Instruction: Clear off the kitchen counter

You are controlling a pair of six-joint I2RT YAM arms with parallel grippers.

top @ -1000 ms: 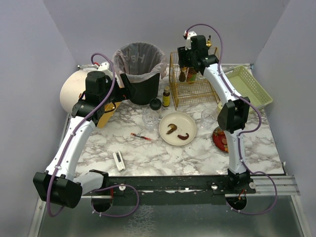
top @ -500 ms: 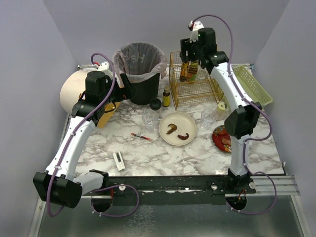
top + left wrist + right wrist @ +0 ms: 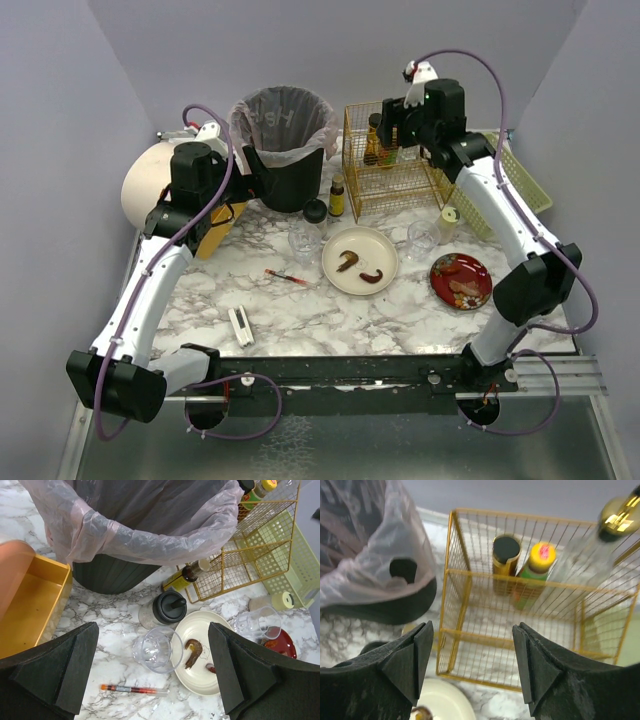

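Note:
The white marble kitchen counter (image 3: 400, 310) holds a cream plate (image 3: 378, 247) with shrimp pieces, a red plate (image 3: 478, 272) of food, two clear glasses (image 3: 304, 243) (image 3: 422, 237), a black-lidded jar (image 3: 315, 212), an oil bottle (image 3: 337, 197), a red-filled tube (image 3: 290, 278) and a small white piece (image 3: 241, 326). My left gripper (image 3: 250, 185) is open and empty, high beside the bin, above the glass (image 3: 157, 650) and jar (image 3: 167, 607). My right gripper (image 3: 395, 125) is open and empty above the gold wire rack (image 3: 385, 185), in which three bottles (image 3: 540, 560) stand.
A black bin (image 3: 285, 130) with a pink liner stands at the back. An orange box (image 3: 218, 228) and a big cream round object (image 3: 145, 185) are at the left. A green basket (image 3: 510, 175) lies at the right, with a small yellow-capped bottle (image 3: 448, 222) near it.
My right gripper has risen out of the wire rack and moved right and toward the front. Its arm swung right and uncovered the red plate. The left arm has not moved.

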